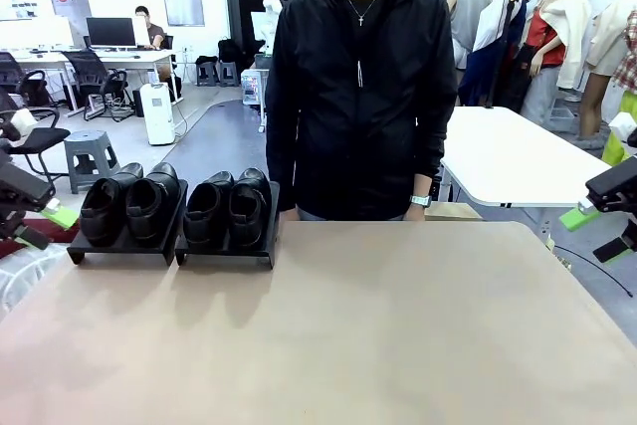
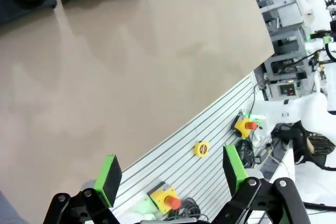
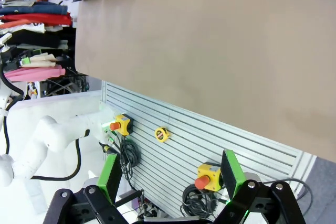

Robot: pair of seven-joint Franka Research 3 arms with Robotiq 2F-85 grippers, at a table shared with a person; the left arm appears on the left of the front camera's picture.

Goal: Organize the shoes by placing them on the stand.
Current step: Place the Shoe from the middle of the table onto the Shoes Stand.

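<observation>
Bare table (image 1: 348, 345) nearest; left pincer (image 1: 45, 226) and right pincer (image 1: 587, 221) hover wide open, shoes (image 1: 174, 206) racked.

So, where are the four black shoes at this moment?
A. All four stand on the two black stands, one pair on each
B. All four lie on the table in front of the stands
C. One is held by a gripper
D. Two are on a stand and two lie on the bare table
A: the shoes sit in pairs on the two black stands at the table's far left.
</observation>
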